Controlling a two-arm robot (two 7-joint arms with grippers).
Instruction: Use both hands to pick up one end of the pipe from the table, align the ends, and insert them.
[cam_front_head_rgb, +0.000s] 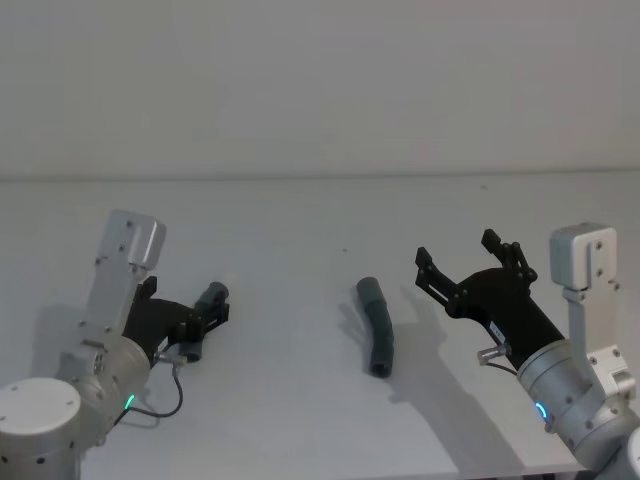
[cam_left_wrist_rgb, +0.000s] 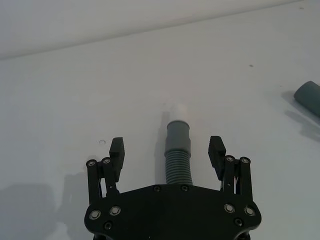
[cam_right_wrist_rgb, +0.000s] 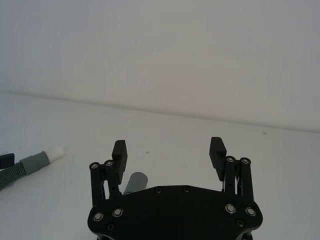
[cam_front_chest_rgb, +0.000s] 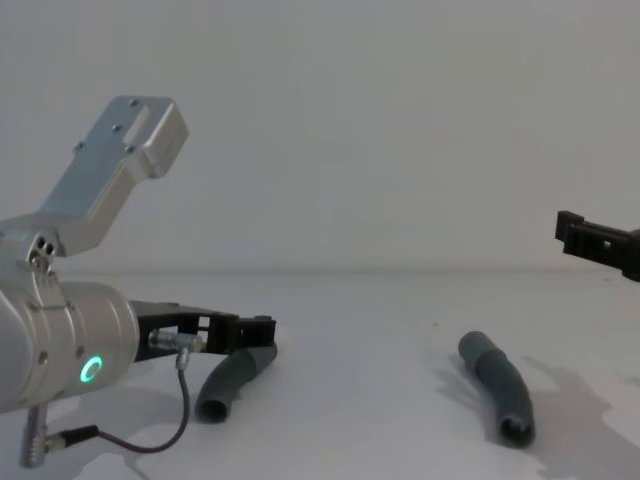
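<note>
White-tipped piece (cam_left_wrist_rgb: 178, 170): lies flat on the surface (cam_front_head_rgb: 300, 230) on the robot's left side, white tip (cam_left_wrist_rgb: 179, 108) pointing away from the palm.
Axis against left jaws: the ribbed body runs straight out below the fingers of the left gripper (cam_left_wrist_rgb: 167, 149), along its line of reach. You close across the ribs, not along them.
Left jaws: wide open, a gap on each side of the hose, gripping nothing.
Cuffed piece (cam_front_head_rgb: 377, 325): on the surface near the middle, well apart from the first piece. Its long axis runs near-to-far with a slight bend, and the round mouth (cam_front_chest_rgb: 515, 430) is at the near end.
Right gripper (cam_front_head_rgb: 456, 252): off to the right of the cuffed piece and raised above the surface, not over it.
Right jaws: wide open, empty.
Nearer arm: the left, which sits above its piece. The right has ground to cover, leftward and down.
Judgement: the left needs to come down before it closes. For the right, you likely want the jaws spanning that near-to-far axis.
</note>
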